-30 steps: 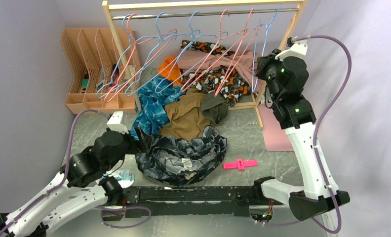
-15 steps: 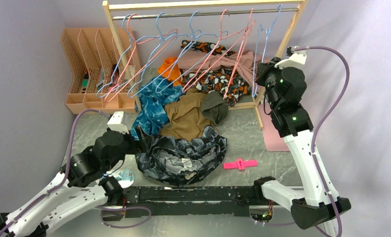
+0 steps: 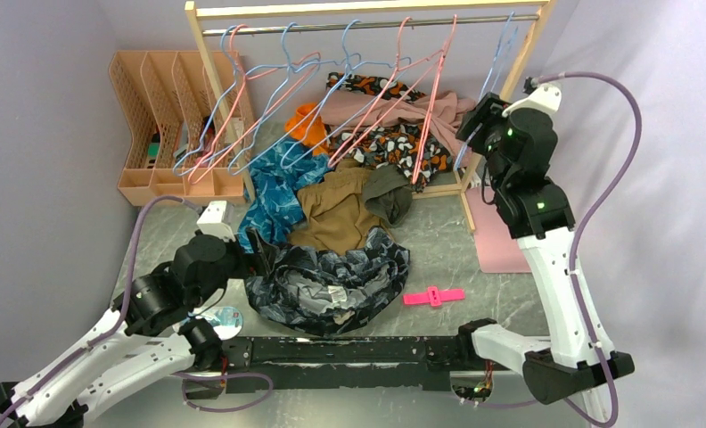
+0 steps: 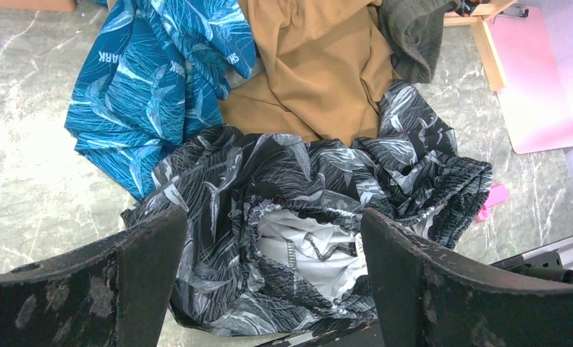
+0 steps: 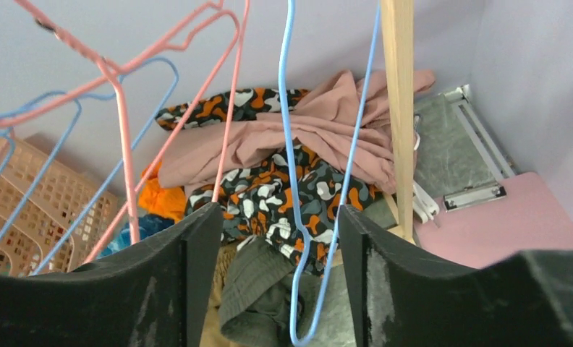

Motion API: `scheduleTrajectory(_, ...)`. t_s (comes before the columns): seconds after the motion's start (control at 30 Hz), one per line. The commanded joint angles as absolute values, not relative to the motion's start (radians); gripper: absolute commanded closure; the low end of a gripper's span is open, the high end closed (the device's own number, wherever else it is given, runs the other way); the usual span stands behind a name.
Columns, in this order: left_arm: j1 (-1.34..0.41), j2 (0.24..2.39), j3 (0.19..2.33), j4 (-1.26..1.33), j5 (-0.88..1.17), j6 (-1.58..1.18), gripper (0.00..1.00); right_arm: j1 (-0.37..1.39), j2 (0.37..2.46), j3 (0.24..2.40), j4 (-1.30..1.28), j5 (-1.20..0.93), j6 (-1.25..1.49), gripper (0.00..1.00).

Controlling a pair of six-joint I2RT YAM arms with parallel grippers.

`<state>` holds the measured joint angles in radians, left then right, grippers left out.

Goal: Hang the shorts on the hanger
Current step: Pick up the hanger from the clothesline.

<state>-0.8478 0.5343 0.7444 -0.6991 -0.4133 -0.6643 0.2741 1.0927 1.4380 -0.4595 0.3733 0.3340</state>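
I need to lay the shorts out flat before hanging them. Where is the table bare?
Bare table lies in front of the file organizer, left of the teal garment; another patch between the shorts and the pink mat, around the pink clip. Under the rack it is crowded.

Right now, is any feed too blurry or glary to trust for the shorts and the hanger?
Top external: evenly lit, sharp, no glare. Left wrist: the shorts are crisp, print readable. Right wrist: the blue hanger is sharp; only the near jaws are dark and soft-edged.
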Motion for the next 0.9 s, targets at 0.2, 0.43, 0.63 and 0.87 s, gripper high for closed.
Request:
scheduleTrajectory(0.2,-0.842,0.52,0.734,-0.642,-0.359,-0.629,0.07,0.265,1.263,1.782,-0.639,0.442,0.362,0.32)
scheduleTrajectory(0.43,-0.843,0.521,0.732,-0.632,-0.33,-0.621,0.07,0.264,1.364,1.893,-0.641,0.406,0.38,0.28)
scheduleTrajectory(0.63,-0.844,0.507,0.73,-0.631,-0.328,-0.622,0.07,0.264,1.418,1.912,-0.618,0.452,0.391,0.27)
scheduleTrajectory(0.87,-0.844,0.506,0.732,-0.63,-0.329,-0.622,0.07,0.256,1.476,1.965,-0.649,0.524,0.358,0.33)
